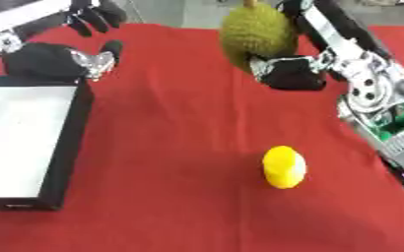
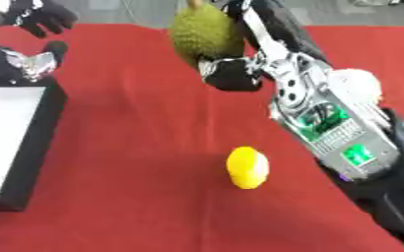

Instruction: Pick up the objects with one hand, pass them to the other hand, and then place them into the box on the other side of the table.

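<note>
Two hands in view over a red tablecloth [image 1: 188, 147].

Right hand [image 1: 290, 74]: enters from the lower right and sits at the far middle of the table. Its black fingers are curled against the lower side of a spiky green durian-like fruit [image 1: 255, 37], which is raised above the cloth; the fruit's stem end points up and is cut off by the top edge of the view. The fruit's bulk stands above and slightly left of the hand. The forearm [image 2: 326, 123], with silver joints and an exposed green circuit board, runs down the right side in the right eye view.

Left hand [image 1: 67, 61]: at the far left, just beyond the far corner of the box. Fingers are relaxed and spread, thumb sticking up, nothing in its hold. It is well apart from the green fruit.

Box [image 1: 63, 162]: black-walled with a white floor, on the left side of the table, near edge toward the camera. No objects visible inside the part that shows.

Yellow lemon-like fruit [image 1: 284, 167]: lies on the cloth at the near middle-right, untouched, well apart from both hands and from the box.
</note>
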`<state>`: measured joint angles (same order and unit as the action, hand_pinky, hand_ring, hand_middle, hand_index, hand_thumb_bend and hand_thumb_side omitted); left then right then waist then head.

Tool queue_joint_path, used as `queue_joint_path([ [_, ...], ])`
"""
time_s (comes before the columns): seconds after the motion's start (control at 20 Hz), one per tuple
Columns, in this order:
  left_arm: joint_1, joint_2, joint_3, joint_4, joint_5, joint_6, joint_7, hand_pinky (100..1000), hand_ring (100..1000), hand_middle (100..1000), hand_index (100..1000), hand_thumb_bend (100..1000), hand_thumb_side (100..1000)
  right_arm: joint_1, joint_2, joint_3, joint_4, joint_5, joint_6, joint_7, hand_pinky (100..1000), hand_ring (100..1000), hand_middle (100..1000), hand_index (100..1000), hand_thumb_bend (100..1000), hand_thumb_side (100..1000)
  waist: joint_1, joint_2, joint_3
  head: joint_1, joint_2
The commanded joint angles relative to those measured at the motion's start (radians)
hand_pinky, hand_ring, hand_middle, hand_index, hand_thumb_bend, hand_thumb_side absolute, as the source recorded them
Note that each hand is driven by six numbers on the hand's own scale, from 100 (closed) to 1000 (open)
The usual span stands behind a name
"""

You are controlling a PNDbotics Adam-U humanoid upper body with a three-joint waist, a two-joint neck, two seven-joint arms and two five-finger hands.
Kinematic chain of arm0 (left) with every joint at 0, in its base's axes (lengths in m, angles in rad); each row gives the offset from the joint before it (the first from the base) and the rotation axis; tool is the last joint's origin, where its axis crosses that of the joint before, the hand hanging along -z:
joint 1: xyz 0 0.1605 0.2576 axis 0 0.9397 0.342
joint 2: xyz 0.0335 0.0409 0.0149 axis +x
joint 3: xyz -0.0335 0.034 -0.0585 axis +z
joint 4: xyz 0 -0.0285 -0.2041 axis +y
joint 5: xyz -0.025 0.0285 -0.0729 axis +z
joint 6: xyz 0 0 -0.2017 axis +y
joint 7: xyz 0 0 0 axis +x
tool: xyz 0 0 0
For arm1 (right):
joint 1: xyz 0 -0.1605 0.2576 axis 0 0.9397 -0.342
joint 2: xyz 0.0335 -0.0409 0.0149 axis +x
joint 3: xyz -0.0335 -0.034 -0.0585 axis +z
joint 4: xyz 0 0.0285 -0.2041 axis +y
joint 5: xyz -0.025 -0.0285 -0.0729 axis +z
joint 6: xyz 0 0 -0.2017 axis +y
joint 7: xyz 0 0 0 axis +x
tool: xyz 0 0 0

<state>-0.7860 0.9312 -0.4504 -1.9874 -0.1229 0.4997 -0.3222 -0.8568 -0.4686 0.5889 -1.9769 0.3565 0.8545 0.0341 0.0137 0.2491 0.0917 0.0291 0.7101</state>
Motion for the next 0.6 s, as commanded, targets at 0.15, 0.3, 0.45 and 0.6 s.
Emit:
queue_joint_path([
  [0.15, -0.046, -0.013, -0.03, -0.013, -0.031, 0.012, -0.001, 813, 825, 774, 866, 100, 392, -0.025, 0.028, 0.016, 0.019, 0.035, -0.03, 0.01, 828, 653, 550, 536, 100, 100, 0.019, -0.031, 0.01, 0.004, -0.017],
  [0.3, -0.062, -0.029, -0.043, -0.013, -0.059, 0.013, -0.008, 813, 828, 777, 870, 100, 399, -0.03, 0.046, 0.03, 0.037, 0.048, -0.047, 0.016, 828, 651, 549, 535, 100, 100, 0.02, -0.03, 0.016, 0.007, -0.019],
  [0.45, -0.074, -0.045, -0.056, -0.013, -0.095, 0.015, -0.018, 814, 830, 780, 872, 100, 427, -0.036, 0.058, 0.038, 0.046, 0.056, -0.059, 0.024, 828, 649, 549, 535, 100, 100, 0.018, -0.029, 0.019, 0.008, -0.02],
  [0.6, -0.085, -0.062, -0.067, -0.013, -0.119, 0.016, -0.033, 813, 831, 781, 872, 100, 485, -0.041, 0.069, 0.043, 0.049, 0.06, -0.067, 0.032, 827, 646, 548, 534, 100, 100, 0.017, -0.027, 0.022, 0.008, -0.02],
])
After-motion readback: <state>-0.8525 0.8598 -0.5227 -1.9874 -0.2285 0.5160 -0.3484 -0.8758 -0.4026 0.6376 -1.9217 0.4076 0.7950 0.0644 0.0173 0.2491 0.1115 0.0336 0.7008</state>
